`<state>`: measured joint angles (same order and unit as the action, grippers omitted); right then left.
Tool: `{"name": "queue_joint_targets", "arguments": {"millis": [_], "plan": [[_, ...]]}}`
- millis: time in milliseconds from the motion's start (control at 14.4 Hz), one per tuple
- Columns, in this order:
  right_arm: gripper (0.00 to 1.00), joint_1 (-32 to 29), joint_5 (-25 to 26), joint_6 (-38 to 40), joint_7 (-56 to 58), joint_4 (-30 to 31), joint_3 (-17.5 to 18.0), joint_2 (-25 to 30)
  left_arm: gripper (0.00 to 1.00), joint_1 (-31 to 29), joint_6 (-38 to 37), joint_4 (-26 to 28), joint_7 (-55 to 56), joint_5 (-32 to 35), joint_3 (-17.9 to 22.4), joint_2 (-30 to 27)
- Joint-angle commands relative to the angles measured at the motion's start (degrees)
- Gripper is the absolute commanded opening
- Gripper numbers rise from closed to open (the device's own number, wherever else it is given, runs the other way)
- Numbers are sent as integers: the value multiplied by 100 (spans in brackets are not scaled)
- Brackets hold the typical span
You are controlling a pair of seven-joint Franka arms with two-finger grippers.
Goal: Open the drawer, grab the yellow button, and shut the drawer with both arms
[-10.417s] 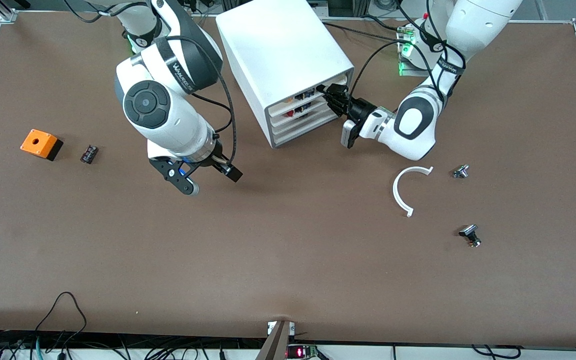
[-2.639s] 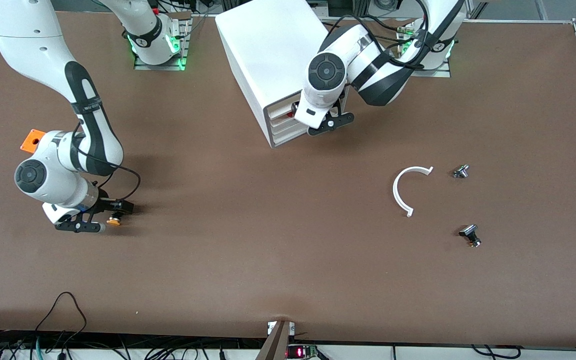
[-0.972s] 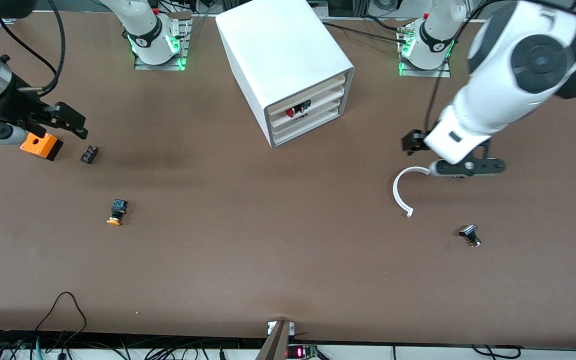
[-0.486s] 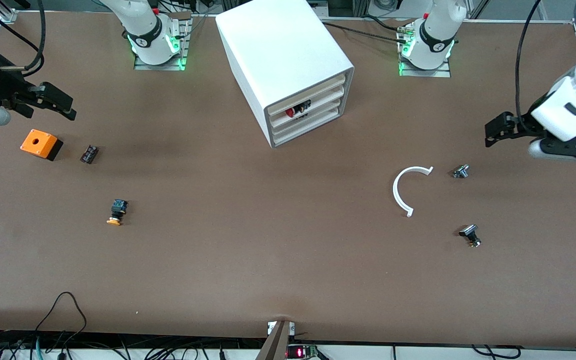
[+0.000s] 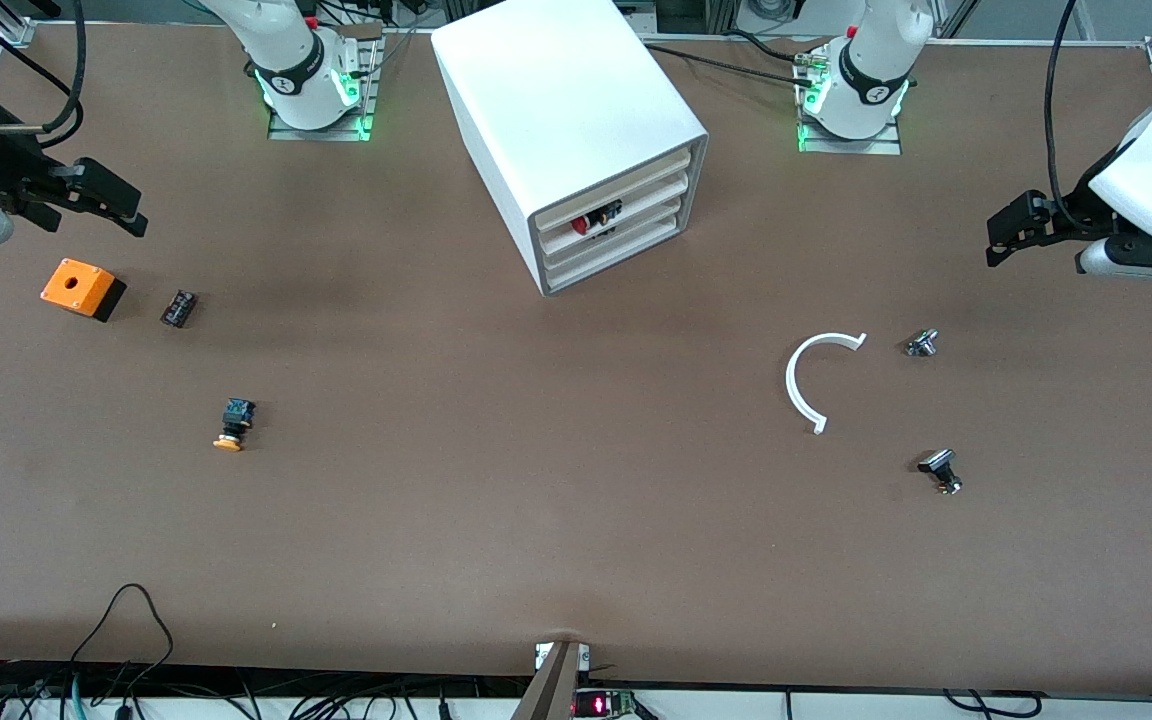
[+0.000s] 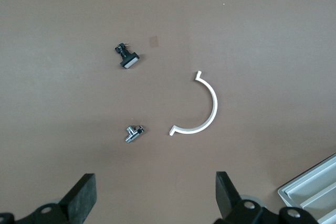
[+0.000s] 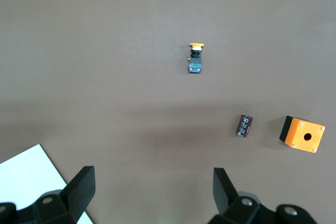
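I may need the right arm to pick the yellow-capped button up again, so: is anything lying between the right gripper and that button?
Nothing visible does. The right gripper, jaws open, hangs above the orange box. The button lies on bare table nearer the front camera; the orange box and small black part lie off to the side of that path.

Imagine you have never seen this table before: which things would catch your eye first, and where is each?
The big white cabinet stands between the two arm bases, its drawer shut. The orange box lies at the right arm's end of the table, and the button lies on its side nearer the front camera than that box. Both the left gripper and right gripper hang open over opposite table ends.
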<state>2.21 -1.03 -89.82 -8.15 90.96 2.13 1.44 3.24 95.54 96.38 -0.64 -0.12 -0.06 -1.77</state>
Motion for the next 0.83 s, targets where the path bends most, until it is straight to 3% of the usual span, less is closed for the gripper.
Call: {"name": "queue_joint_targets", "arguments": {"millis": [0,764], "plan": [[99,-72,59,-18,7,-105,77,-12,100,45,44,109,-103,100,-11,-104],[99,-72,94,9,15,-105,77,-29,100,37,-70,92,-103,100,-11,-69]]}}
